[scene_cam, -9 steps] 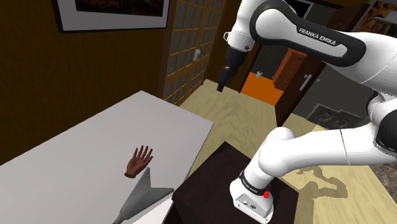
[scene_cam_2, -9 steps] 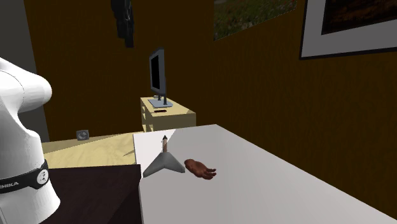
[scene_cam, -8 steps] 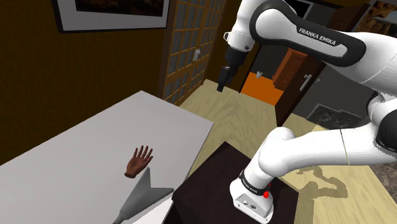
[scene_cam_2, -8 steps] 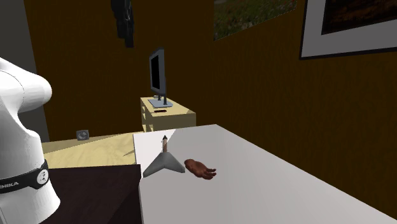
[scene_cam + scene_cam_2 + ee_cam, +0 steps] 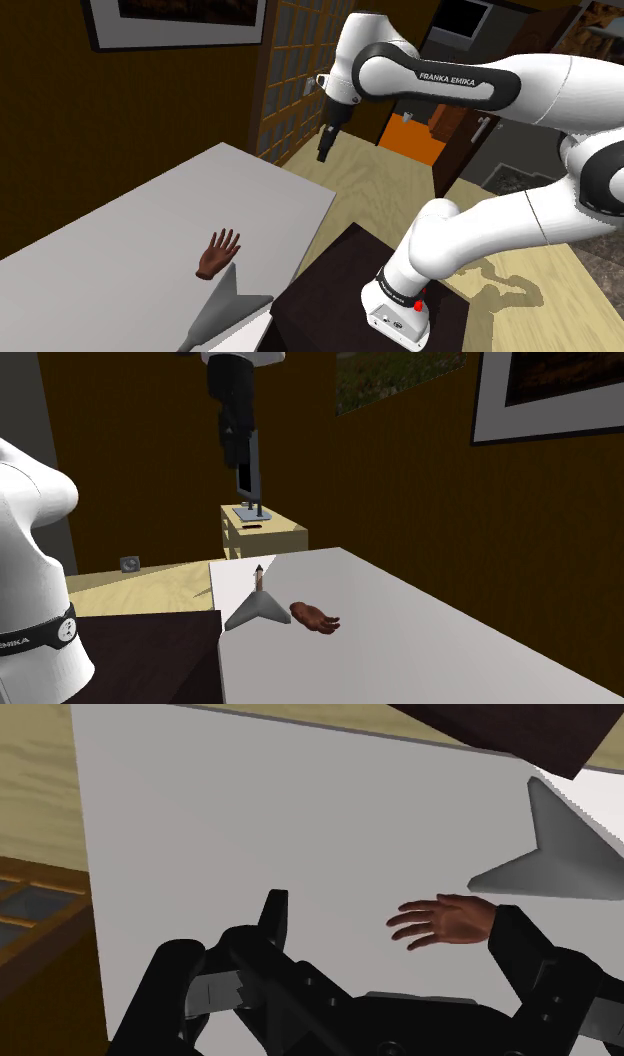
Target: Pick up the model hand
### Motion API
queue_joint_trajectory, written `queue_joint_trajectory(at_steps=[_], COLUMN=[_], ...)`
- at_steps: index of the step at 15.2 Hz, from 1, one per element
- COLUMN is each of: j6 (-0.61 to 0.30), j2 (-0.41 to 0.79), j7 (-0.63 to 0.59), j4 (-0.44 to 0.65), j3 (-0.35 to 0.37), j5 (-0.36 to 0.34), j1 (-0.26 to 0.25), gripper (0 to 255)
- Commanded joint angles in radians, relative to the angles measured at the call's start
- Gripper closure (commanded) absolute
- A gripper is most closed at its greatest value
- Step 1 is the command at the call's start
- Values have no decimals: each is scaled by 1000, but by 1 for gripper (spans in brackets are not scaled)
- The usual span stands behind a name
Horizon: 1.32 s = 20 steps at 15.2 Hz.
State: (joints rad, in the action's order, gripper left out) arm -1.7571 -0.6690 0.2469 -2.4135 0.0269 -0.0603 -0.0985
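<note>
Grey table (image 5: 120, 240) bears the hand (image 5: 218, 255) near its edge, ungrasped, while the gripper (image 5: 323, 152), spread wide, hovers high, descent and grasp ahead.

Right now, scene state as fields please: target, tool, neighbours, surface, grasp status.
target: model hand, brown, lying flat on the table, fingers spread
tool: tool open, raised high above the table, holding nothing
neighbour: grey pointed object lying close beside the model hand's wrist end; contact cannot be told
surface: light grey table
grasp status: not yet begun; the tool is well clear of the model hand
</note>
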Motion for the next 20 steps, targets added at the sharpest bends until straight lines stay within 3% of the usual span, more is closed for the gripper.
queue_joint_trajectory(at_steps=[1, 10, 20], j6=[-80, -382, -682], j2=[45, 298, 632], j7=[45, 226, 379], j4=[-34, -88, -63], j3=[0, 14, 59], j5=[-7, -44, -130], j1=[-21, -100, -161], gripper=[0, 0, 0])
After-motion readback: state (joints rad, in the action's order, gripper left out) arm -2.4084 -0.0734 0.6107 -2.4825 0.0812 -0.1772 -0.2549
